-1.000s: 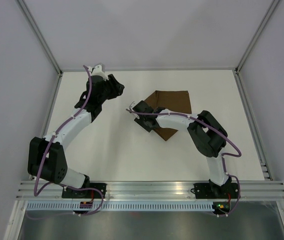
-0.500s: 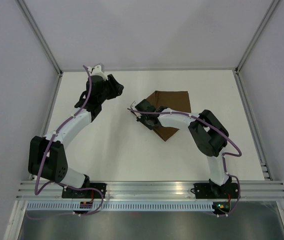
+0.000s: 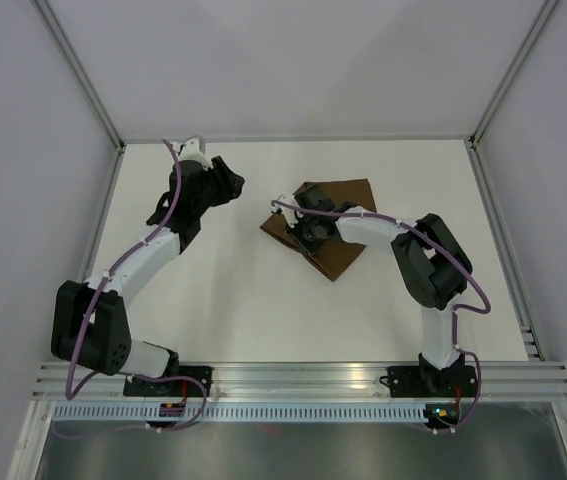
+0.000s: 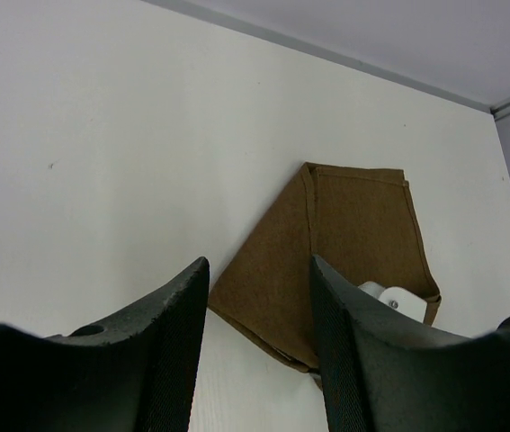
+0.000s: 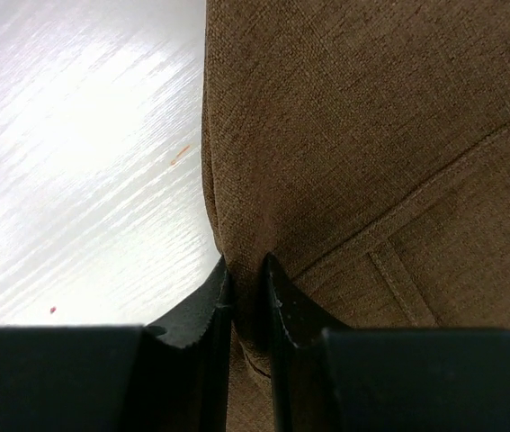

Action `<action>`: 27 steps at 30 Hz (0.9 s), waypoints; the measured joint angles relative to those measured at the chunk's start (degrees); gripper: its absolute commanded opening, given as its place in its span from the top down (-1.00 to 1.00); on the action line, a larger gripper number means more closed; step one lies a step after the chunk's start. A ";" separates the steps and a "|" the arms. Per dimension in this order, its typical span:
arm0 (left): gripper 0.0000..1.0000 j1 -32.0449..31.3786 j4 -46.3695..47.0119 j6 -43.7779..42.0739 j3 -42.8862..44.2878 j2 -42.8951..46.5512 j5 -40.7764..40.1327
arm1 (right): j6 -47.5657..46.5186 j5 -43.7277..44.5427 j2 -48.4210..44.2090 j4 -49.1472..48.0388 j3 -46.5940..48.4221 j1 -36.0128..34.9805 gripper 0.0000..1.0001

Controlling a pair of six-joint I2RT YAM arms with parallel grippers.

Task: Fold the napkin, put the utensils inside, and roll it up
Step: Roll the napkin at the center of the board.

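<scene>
The brown napkin (image 3: 338, 215) lies folded at the table's middle back. It also shows in the left wrist view (image 4: 326, 261) and fills the right wrist view (image 5: 371, 135). My right gripper (image 3: 308, 228) is shut on a fold of the napkin near its left edge, the cloth pinched between its fingers (image 5: 246, 297). My left gripper (image 3: 225, 183) is open and empty, hovering left of the napkin, apart from it (image 4: 259, 306). The knife is not in view.
The white table (image 3: 213, 290) is fenced by a metal frame and grey walls. The right arm's white link (image 4: 389, 297) lies over the napkin's right side.
My right gripper has turned a little in place and closed on a fold of the napkin. My left gripper has barely moved.
</scene>
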State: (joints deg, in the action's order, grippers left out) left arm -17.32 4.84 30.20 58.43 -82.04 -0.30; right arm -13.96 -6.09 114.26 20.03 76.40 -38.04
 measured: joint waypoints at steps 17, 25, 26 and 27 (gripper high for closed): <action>-0.01 -6.23 20.76 -11.63 -20.20 14.05 -3.98 | -9.77 -26.71 2.12 12.81 2.34 8.37 0.99; -0.06 -10.78 40.83 -26.16 -30.95 20.33 -1.95 | -13.66 -34.95 7.13 21.84 8.00 11.19 0.99; -0.05 -10.80 42.16 -28.28 -31.06 20.35 -0.33 | -14.10 -35.74 7.67 22.97 8.61 11.43 0.99; -0.05 -11.02 43.06 -30.27 -31.06 20.35 1.49 | -14.51 -36.50 8.26 24.13 9.20 11.78 0.99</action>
State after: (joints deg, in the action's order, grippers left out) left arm -28.34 47.90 -0.08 27.38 -61.69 1.19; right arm -28.47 -42.59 122.52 44.16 85.60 -26.26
